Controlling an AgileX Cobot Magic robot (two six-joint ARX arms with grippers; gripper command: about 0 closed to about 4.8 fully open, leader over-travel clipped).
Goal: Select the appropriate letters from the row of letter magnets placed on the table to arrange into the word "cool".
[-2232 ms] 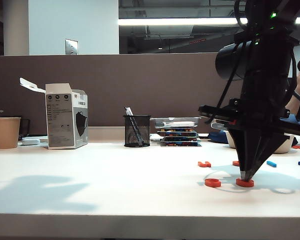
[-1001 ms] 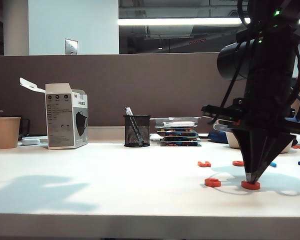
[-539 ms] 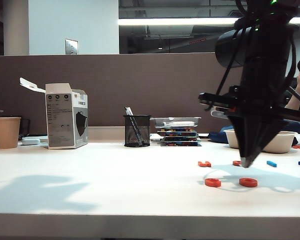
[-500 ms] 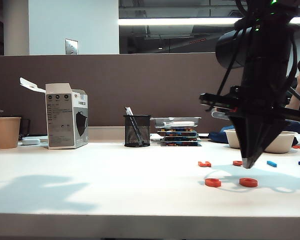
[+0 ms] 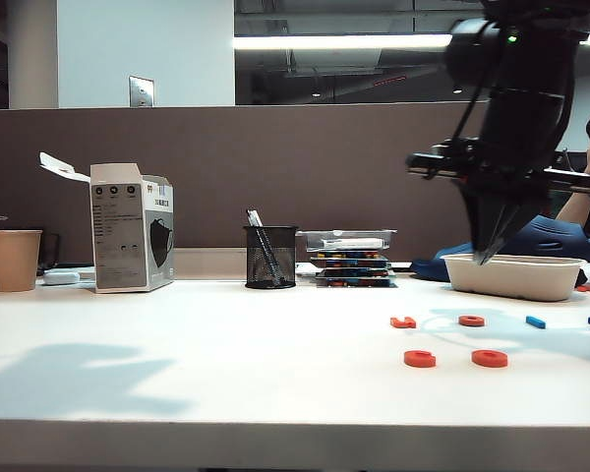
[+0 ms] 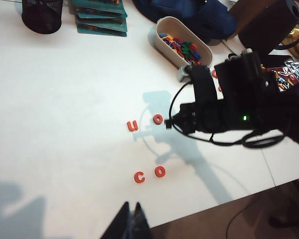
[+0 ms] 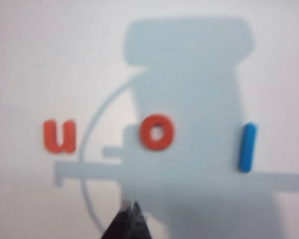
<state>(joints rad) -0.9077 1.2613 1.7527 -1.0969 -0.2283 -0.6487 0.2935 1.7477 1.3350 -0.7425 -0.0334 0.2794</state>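
the right end effector (image 5: 485, 258) hangs clenched and empty, well above the white surface (image 5: 226, 364), over the second orange-red o (image 7: 157, 131) that lies between the u-shaped magnet (image 7: 60, 136) and the light-blue bar (image 7: 247, 147). nearer the front edge, the c (image 6: 139, 177) and the first o (image 6: 160, 172) lie just beside each other. the left end effector (image 6: 131, 219) is also clenched, holding nothing, above the front edge.
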